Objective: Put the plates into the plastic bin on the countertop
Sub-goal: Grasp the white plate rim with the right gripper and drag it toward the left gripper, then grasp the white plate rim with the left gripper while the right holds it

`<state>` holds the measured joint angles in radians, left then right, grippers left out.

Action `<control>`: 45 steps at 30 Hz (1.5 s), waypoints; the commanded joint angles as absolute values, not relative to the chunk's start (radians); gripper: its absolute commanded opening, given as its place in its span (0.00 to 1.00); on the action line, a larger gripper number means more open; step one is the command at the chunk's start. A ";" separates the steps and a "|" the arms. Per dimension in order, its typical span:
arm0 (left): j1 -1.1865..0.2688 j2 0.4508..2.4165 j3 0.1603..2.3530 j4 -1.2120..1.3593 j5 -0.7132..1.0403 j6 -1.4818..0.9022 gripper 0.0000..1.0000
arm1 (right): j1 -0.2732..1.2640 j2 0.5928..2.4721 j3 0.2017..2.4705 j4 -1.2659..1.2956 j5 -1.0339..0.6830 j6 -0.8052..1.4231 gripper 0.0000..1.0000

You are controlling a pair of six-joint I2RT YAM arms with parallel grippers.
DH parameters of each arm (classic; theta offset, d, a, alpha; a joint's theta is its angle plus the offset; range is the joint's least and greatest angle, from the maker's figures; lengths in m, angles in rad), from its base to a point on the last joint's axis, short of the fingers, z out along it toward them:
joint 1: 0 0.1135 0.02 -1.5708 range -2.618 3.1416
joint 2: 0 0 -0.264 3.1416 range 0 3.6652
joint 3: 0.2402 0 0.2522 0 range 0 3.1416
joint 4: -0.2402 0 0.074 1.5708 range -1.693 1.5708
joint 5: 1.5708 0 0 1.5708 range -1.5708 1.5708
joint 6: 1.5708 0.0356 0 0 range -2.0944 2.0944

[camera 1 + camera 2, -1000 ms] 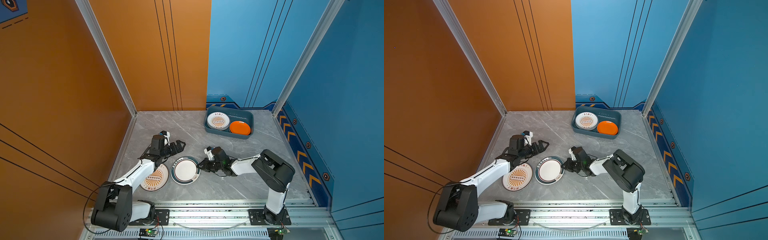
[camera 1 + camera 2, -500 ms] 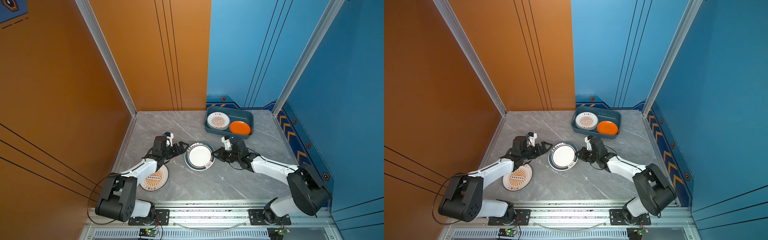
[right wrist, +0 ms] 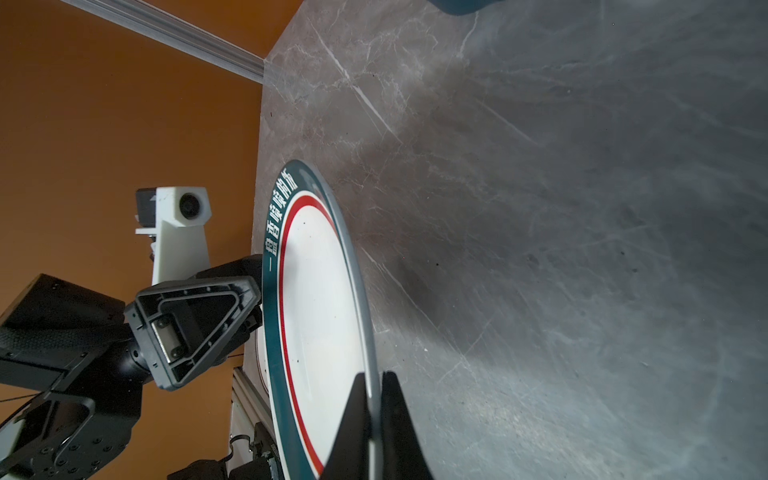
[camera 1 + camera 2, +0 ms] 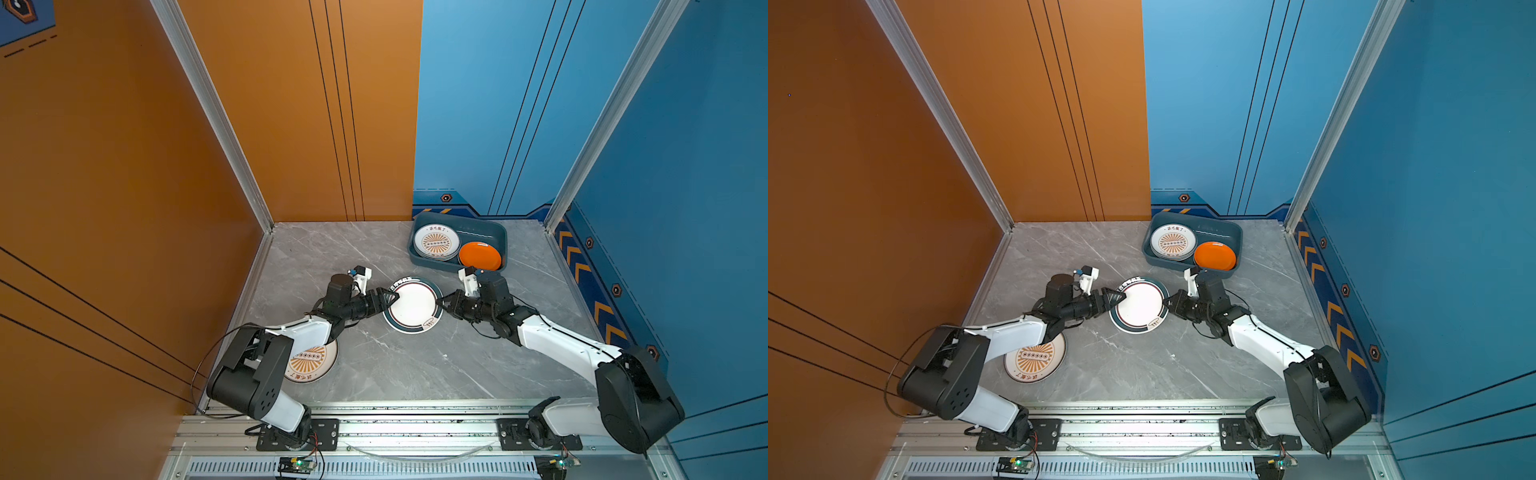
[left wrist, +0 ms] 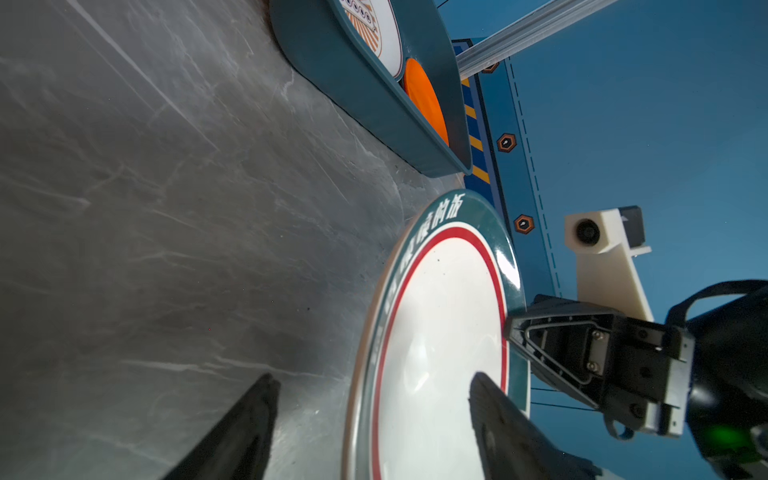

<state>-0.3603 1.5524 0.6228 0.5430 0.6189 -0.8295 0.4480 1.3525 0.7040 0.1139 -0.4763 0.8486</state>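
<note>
In both top views the teal-rimmed plate (image 4: 412,305) (image 4: 1139,306) sat tilted over the middle of the tabletop (image 4: 374,365), nearer than the plastic bin (image 4: 482,227). In the left wrist view the left tool (image 5: 372,376) gaped around the plate's rim. In the right wrist view the right tool (image 3: 374,376) pinched the rim.

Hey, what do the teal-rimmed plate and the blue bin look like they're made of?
The teal-rimmed plate: probably glazed ceramic or melamine, judging by the glossy highlights on its rim. The bin: moulded plastic, with smooth, slightly sheeny walls and rounded corners.
</note>
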 commanded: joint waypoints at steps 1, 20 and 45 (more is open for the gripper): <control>-0.365 1.600 0.603 0.726 0.690 -0.923 0.61 | 0.427 1.325 0.683 0.164 -0.522 0.839 0.00; -0.414 1.672 0.662 0.805 0.742 -0.982 0.15 | 0.373 1.364 0.634 0.284 -0.581 0.854 0.00; -0.444 1.690 0.741 0.805 0.779 -1.008 0.00 | 0.359 1.368 0.600 0.443 -0.787 0.817 0.25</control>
